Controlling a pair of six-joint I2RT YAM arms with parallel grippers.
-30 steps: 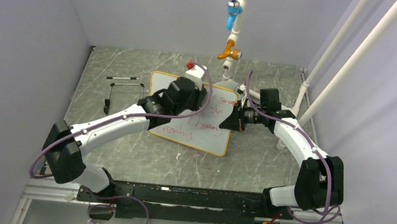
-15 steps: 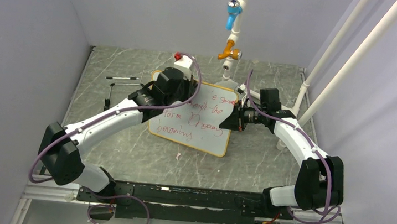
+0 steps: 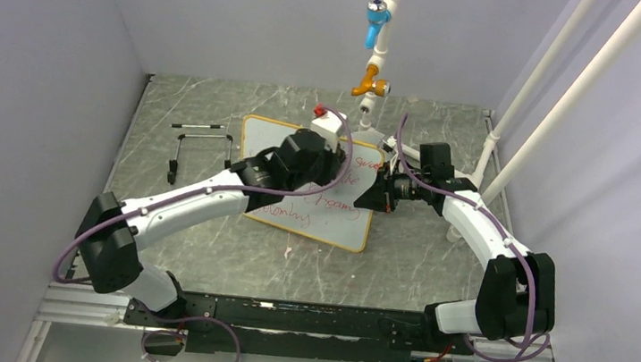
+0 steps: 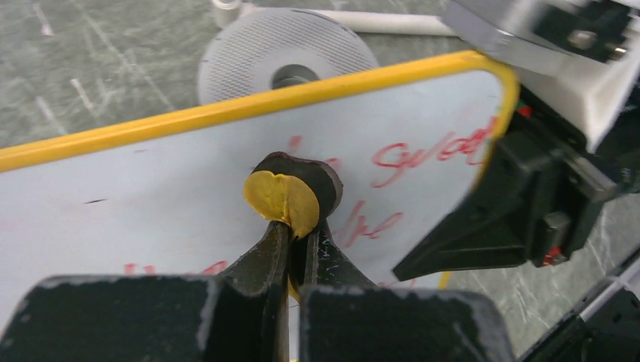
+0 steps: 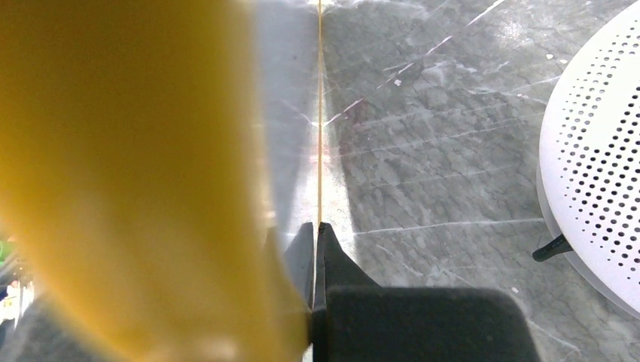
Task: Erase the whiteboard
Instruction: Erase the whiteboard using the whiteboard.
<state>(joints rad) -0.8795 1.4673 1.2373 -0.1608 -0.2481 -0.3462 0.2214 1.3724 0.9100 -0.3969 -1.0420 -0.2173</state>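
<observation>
Under the left claw (image 4: 290,240), clamped tight on a small yellow-backed eraser pad (image 4: 283,197), the whiteboard (image 4: 136,188) looks wiped bare to the pad's left. That claw has just swung back from near the middle of the board's far edge toward the right claw (image 3: 380,196), which is pinched shut on the board's right edge. Red writing (image 4: 394,157) remains to the right of the pad and nearer than it, so the erasing looks only partly done.

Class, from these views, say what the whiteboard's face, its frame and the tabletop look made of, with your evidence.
Whiteboard face: smooth, faintly glossy white coating, perhaps melamine; red ink sits on top.
Frame: thin yellow-orange strip, probably plastic; even colour, rounded corner.
Tabletop: grey with white veins, marble-look stone or laminate; cannot tell which.
</observation>
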